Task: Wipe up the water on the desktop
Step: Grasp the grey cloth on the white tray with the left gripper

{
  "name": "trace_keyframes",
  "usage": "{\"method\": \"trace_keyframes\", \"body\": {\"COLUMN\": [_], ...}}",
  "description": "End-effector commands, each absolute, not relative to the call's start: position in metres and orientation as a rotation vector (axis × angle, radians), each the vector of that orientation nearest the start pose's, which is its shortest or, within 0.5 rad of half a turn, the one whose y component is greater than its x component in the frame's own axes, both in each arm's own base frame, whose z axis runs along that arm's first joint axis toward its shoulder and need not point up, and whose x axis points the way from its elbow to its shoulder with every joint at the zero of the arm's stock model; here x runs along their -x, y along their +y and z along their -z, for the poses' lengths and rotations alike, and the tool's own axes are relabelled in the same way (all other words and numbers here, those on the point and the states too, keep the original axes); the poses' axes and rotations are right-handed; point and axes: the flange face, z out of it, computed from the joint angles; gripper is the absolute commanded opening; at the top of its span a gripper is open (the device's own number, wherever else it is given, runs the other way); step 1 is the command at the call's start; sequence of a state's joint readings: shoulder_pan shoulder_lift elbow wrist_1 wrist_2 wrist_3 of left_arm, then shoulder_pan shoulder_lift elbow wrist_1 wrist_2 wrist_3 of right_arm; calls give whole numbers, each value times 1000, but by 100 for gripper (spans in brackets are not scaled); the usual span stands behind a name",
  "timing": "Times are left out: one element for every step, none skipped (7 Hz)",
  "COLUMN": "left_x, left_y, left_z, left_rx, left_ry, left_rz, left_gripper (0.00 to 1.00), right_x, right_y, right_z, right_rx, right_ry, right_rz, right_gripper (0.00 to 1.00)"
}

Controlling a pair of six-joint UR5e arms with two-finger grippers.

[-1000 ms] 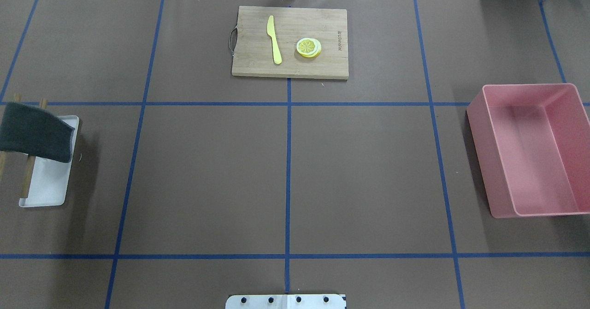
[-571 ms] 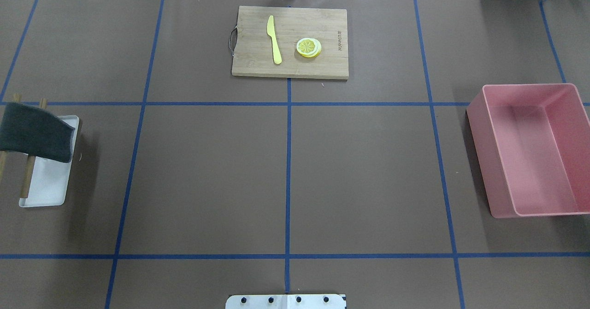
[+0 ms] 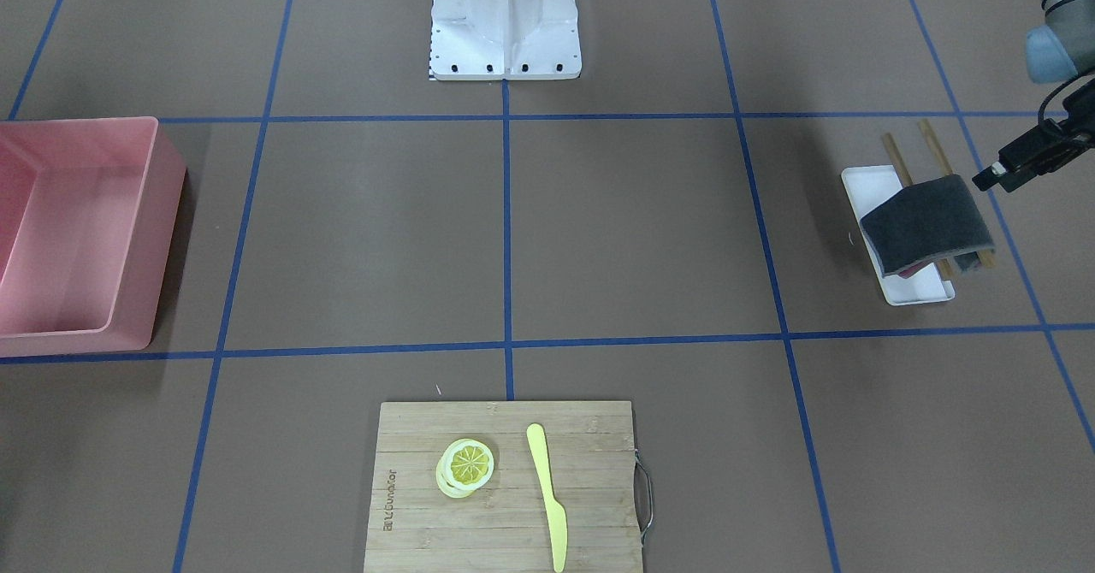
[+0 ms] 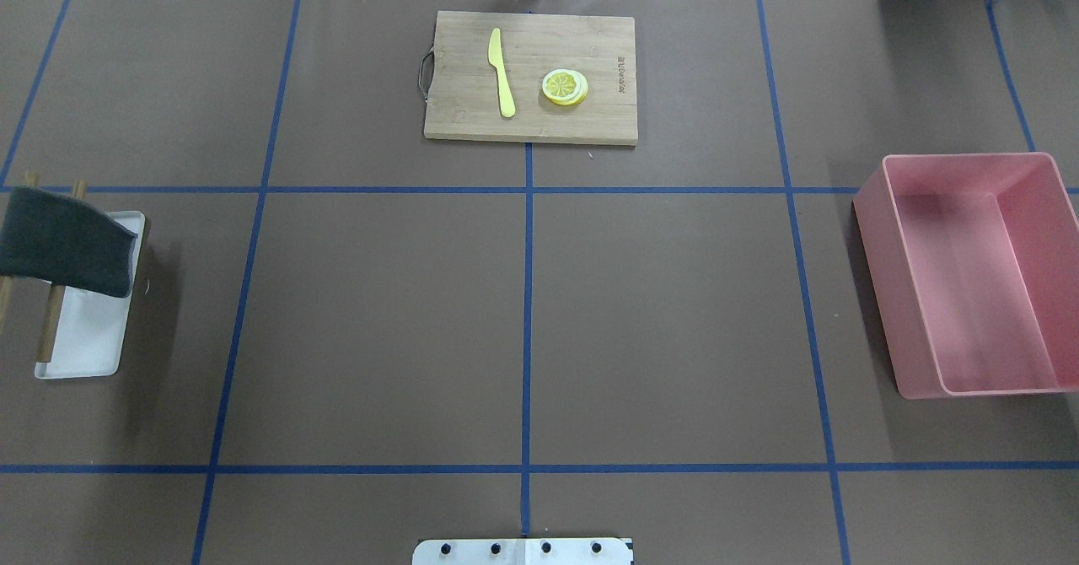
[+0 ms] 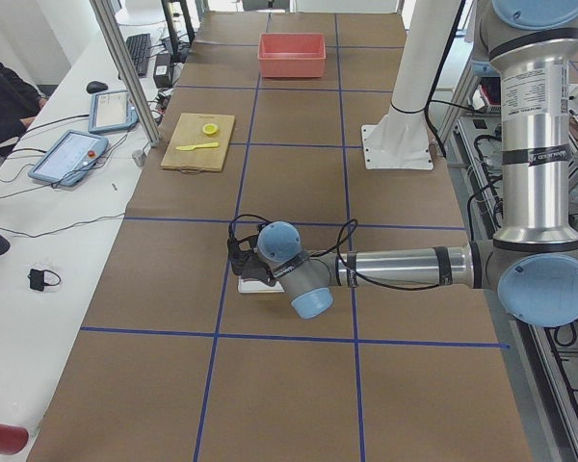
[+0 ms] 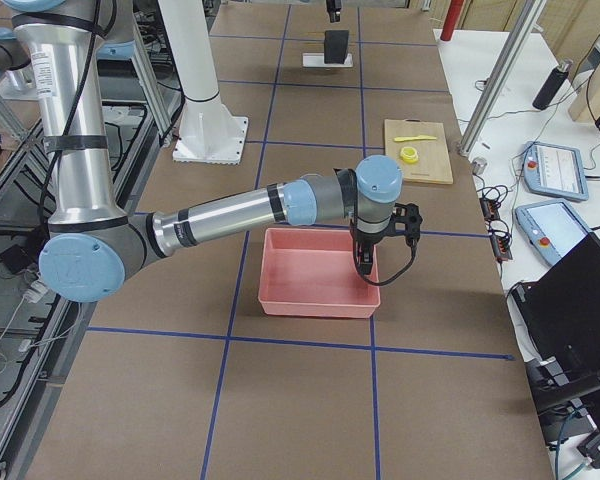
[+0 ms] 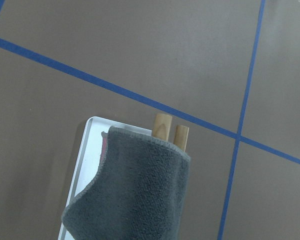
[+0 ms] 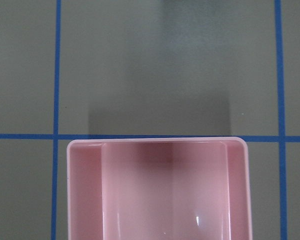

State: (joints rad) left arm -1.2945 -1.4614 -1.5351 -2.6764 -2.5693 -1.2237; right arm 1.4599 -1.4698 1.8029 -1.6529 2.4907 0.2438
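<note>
The desktop (image 4: 379, 320) is brown with blue tape lines; I can make out no water on it. A dark grey cloth (image 4: 63, 244) hangs over two wooden sticks above a white tray (image 4: 84, 346) at the table's left end. The cloth also shows in the left wrist view (image 7: 135, 195) and the front view (image 3: 928, 222). The black end of my left arm (image 3: 1026, 156) hovers close beside the cloth; its fingers are open. My right gripper (image 6: 365, 262) hangs over the pink bin (image 6: 315, 275); it is open.
A wooden cutting board (image 4: 531, 76) at the far middle carries a yellow knife (image 4: 501, 72) and a lemon slice (image 4: 565, 87). The pink bin (image 4: 969, 274) stands at the right end. The robot's white base (image 3: 505, 17) stands at the near middle edge.
</note>
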Motion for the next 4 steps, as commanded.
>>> {"method": "trace_keyframes", "body": {"left_x": [-75, -80, -83, -89], "left_y": [-442, -441, -442, -443], "left_z": [-600, -602, -602, -603], "left_rx": [3, 8, 13, 21], "left_ry": [1254, 1251, 1250, 1249], "left_rz": [352, 345, 341, 332], "left_gripper": [98, 97, 97, 92], "right_x": [38, 43, 53, 64], "right_y": [-528, -527, -530, -534], "right_z": [-453, -448, -441, -430], "right_rx": [-176, -194, -198, -207], "right_ry": [-925, -928, -931, -942], "right_rz": [110, 128, 152, 177], "right_gripper": [100, 100, 100, 100]}}
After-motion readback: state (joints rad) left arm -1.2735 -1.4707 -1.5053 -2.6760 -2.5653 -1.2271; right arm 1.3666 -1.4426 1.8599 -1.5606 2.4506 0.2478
